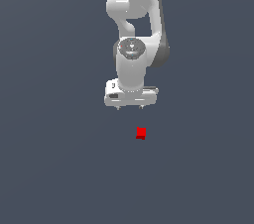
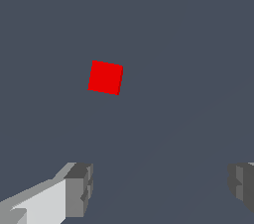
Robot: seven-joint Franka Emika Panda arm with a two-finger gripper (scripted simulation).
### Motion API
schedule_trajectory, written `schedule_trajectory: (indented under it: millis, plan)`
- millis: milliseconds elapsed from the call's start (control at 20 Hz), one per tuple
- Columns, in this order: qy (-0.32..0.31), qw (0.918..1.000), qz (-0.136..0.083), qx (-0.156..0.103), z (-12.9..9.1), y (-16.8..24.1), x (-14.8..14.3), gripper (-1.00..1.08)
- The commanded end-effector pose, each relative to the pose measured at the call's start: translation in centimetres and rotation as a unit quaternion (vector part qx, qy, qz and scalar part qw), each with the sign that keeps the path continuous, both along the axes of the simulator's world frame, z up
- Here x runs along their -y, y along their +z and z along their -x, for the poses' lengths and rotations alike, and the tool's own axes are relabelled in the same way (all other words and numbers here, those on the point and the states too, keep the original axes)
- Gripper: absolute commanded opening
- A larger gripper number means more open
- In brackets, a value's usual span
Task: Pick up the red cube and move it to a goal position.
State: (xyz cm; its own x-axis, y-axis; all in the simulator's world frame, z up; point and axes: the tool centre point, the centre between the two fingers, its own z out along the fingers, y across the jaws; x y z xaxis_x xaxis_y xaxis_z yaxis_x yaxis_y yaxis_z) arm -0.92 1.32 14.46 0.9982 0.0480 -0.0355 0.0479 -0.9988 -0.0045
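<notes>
Just plain dark grey surface (image 1: pixel 49 168), red cube (image 1: pixel 141 133) resting, gripper (image 1: pixel 130 107) apart

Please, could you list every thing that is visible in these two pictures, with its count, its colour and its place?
red cube: one, bright red, lying on the grey surface, lower in the exterior view than the gripper and a little toward that view's right; the gripper does not touch it. In the wrist view it shows ahead of the fingers, not between them.
surface: one, plain dark grey, filling the background of both views.
arm: one, white with dark grey parts, coming down from the top of the exterior view.
gripper: one, white, pointing down, above the surface, holding nothing.
fingers: two, grey tips, set wide apart in the wrist view.
</notes>
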Motion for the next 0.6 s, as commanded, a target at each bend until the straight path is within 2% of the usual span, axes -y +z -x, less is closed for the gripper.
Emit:
schedule_trajectory:
  millis: [0,550]
  plan:
    - [0.0,1.0,0.0,0.0,0.0,0.0,0.0,1.0]
    - [-0.02,0.9998,0.001,0.004,-1.2,-2.9,-1.3,1.0]
